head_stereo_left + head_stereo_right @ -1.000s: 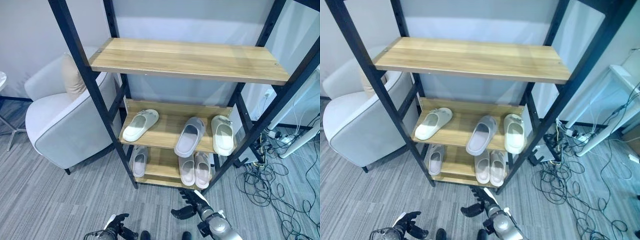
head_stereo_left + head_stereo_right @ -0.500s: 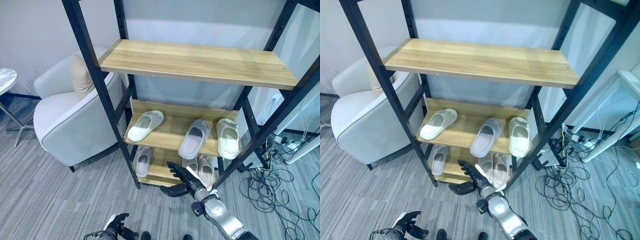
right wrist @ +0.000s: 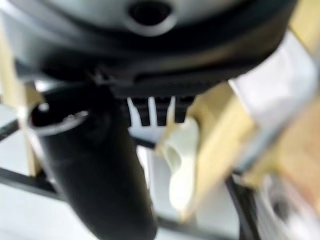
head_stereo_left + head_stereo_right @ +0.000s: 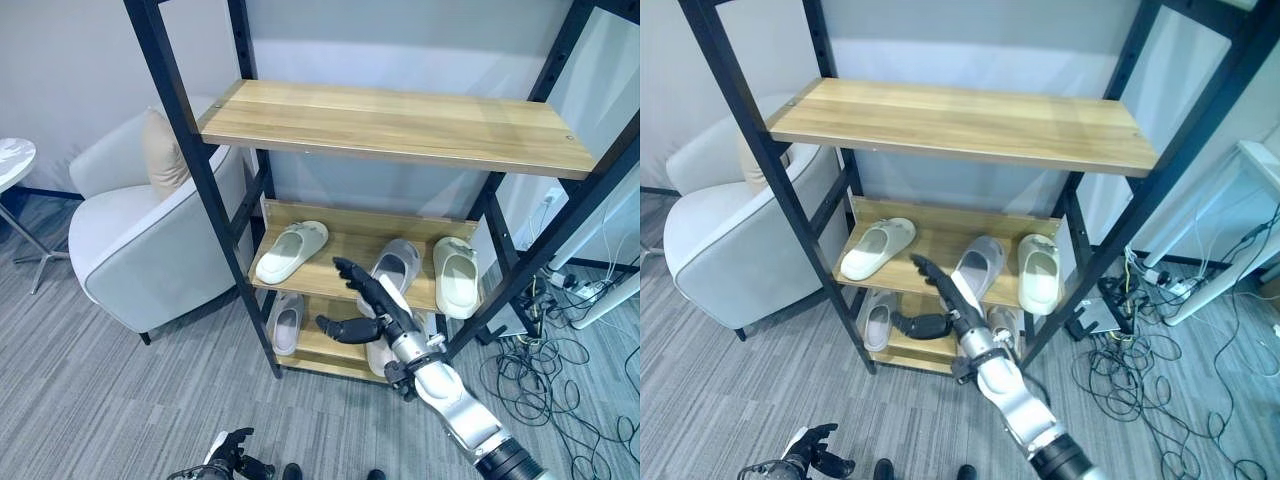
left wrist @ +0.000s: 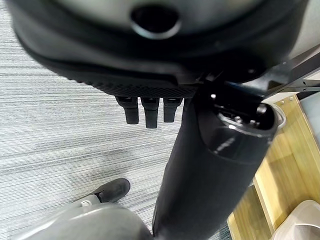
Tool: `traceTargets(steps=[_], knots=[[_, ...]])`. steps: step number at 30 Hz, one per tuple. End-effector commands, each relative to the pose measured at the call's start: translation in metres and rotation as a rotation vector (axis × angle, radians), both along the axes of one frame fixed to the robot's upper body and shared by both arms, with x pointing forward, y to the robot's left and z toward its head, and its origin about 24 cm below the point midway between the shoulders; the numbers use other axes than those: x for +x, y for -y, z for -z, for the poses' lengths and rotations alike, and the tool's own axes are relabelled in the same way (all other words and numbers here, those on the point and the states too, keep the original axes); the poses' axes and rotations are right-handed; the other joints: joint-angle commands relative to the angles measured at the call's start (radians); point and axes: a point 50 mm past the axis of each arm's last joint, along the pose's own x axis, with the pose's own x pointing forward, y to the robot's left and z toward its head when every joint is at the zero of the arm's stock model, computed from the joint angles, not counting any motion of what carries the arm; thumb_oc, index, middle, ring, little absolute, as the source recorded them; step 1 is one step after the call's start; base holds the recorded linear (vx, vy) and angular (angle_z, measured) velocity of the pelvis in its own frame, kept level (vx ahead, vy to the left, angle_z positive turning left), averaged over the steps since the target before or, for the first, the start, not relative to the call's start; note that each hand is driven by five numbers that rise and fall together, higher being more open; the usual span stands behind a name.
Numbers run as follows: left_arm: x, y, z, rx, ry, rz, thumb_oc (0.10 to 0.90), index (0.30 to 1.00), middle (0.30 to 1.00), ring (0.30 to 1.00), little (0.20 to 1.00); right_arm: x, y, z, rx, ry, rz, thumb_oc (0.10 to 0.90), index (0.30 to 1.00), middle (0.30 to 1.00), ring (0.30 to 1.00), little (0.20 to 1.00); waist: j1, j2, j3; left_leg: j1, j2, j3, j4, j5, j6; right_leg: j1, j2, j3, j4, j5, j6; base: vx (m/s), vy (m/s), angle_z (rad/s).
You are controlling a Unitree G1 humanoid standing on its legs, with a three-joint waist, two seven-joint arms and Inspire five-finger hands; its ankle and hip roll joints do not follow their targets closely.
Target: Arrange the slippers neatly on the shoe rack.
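Observation:
The shoe rack (image 4: 400, 122) has a black frame and wooden shelves. Its middle shelf (image 4: 340, 262) holds a white slipper (image 4: 291, 251) at the left, a grey slipper (image 4: 394, 270) askew in the middle and a white slipper (image 4: 456, 277) at the right. Down on the bottom shelf lie a grey slipper (image 4: 284, 322) and a pale pair (image 4: 412, 328), partly behind my arm. My right hand (image 4: 374, 300) is open with straight fingers, just before the middle shelf's front edge, beside the grey slipper. The right wrist view has its fingers (image 3: 157, 113) near a white slipper (image 3: 180, 165). My left hand (image 4: 232, 452) hangs low, open.
A white armchair (image 4: 140, 240) with a beige cushion stands close to the rack's left post. A small round table (image 4: 8, 160) is at the far left. Loose cables (image 4: 560, 365) lie on the carpet right of the rack.
My right hand has risen from near the floor to the middle shelf's front edge, fingers stretched forward. The camera shifted slightly early on. The slippers have not moved.

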Motion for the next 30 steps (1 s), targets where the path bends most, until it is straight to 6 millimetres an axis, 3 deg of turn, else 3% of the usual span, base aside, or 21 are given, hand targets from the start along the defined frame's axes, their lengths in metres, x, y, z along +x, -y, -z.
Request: traceTargets(steps=[1, 7, 12, 30], knots=[[0.009, 0.027, 0.002, -0.029, 0.019, 0.068, 0.800, 0.900, 0.900, 0.900, 0.900, 0.020, -0.002, -0.081, -0.001, 0.428, 0.042, 0.800, 0.900, 0.900, 0.900, 0.900, 0.021, 0.010, -0.012, -0.008, -0.013, -0.062, 0.008, -0.101, -0.011, 0.074, 0.017, -0.016, 0.014, -0.155, 0.038, 0.00, 0.000, 0.00], [0.004, 0.022, 0.003, -0.013, 0.001, 0.082, 0.800, 0.900, 0.900, 0.900, 0.900, 0.043, 0.033, -0.111, -0.239, 0.596, 0.259, 0.800, 0.900, 0.900, 0.900, 0.900, 0.033, -0.001, -0.004, -0.025, -0.010, -0.062, 0.008, -0.098, -0.012, 0.054, 0.017, -0.015, 0.013, -0.151, 0.041, 0.02, 0.005, 0.00], [0.001, 0.020, 0.004, -0.005, -0.008, 0.096, 0.800, 0.900, 0.900, 0.900, 0.900, 0.055, 0.056, -0.118, -0.356, 0.614, 0.385, 0.800, 0.900, 0.900, 0.900, 0.900, 0.041, -0.005, 0.003, -0.041, -0.009, -0.065, 0.008, -0.095, -0.014, 0.039, 0.017, -0.014, 0.013, -0.151, 0.043, 0.00, 0.000, 0.00], [0.011, 0.026, 0.000, -0.022, 0.028, 0.097, 0.800, 0.900, 0.900, 0.900, 0.900, 0.083, 0.087, -0.114, -0.386, 0.516, 0.611, 0.800, 0.900, 0.900, 0.900, 0.900, 0.061, -0.012, 0.051, -0.104, -0.013, -0.087, 0.008, -0.076, -0.018, -0.018, 0.021, -0.022, 0.013, -0.144, 0.042, 0.00, 0.001, 0.04]])
